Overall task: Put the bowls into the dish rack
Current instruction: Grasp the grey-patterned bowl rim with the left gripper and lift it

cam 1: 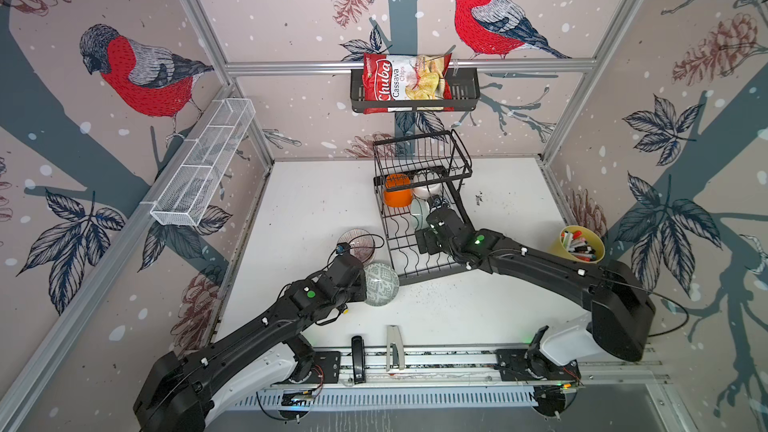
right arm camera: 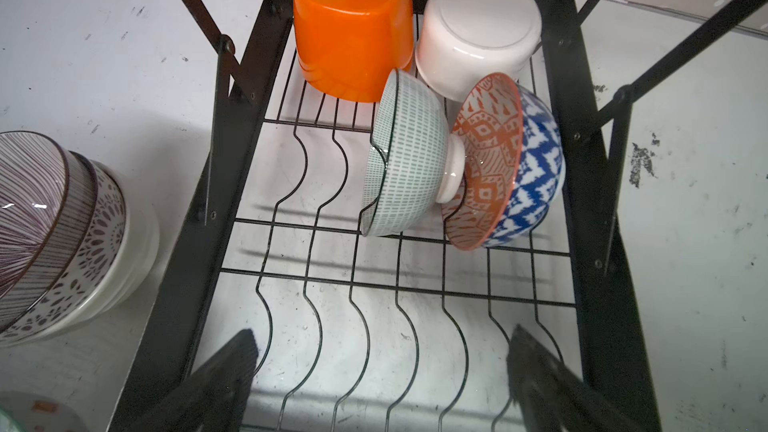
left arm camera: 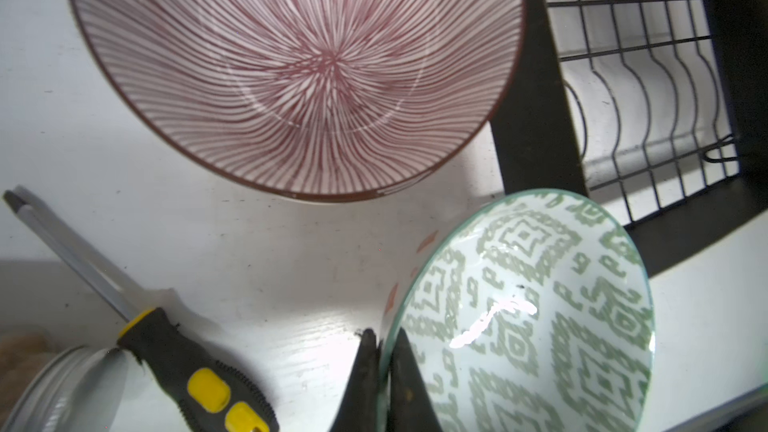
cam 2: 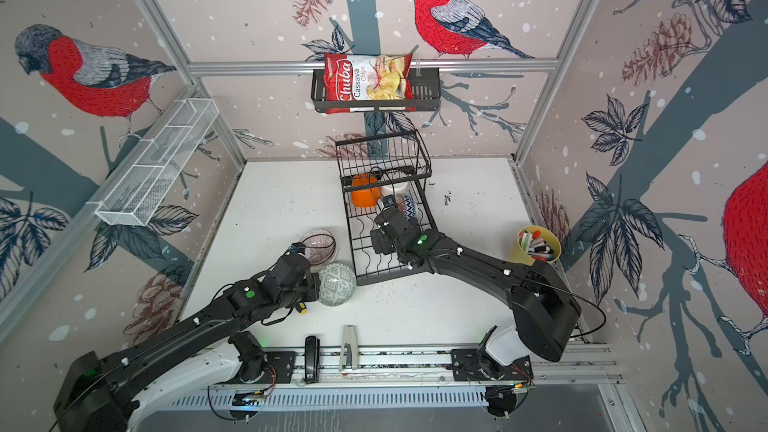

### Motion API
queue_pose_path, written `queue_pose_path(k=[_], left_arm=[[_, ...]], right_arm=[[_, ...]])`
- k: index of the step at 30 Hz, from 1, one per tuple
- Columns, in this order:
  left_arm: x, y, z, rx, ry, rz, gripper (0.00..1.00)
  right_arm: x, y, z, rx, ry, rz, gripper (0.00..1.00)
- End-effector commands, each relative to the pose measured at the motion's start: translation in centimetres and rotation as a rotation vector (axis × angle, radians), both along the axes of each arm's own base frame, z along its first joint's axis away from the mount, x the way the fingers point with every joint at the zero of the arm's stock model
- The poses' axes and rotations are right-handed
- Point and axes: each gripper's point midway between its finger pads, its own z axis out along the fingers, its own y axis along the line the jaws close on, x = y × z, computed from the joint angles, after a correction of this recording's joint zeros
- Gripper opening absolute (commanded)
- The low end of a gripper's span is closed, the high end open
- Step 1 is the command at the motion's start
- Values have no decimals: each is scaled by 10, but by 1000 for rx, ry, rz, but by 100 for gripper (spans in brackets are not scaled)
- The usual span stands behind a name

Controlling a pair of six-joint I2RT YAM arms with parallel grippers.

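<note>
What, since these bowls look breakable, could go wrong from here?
The left gripper pinches only the rim of the tilted green-patterned bowl; it may slip out. It is close to the striped bowl and dish rack frame, and could knock either. The right gripper, open over the rack, may block loading.

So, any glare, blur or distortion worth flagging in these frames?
Left wrist: a bright glare streak on the green bowl, with thin highlights in the striped bowl. Right wrist: sharp, and the rack wires cast soft shadows beneath. Both top views: wide-angle bend at the edges, slightly soft overall.

Chips bag, mkr cup, screwdrvr
</note>
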Motion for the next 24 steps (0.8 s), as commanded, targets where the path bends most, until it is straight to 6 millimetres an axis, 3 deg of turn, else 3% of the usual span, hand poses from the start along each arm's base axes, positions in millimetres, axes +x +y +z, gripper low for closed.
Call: queue_pose_path(k=[1, 11, 24], left_arm=[[8, -17, 21, -86, -64, -36, 0], [10, -23, 44, -144, -118, -52, 0], [41, -38, 85, -167, -246, -37, 0]], right_arm=[[-1, 2, 2, 15, 1, 2, 94], [-5, 7, 4, 26, 4, 21, 94], [-7, -2, 31, 52, -37, 4, 93]])
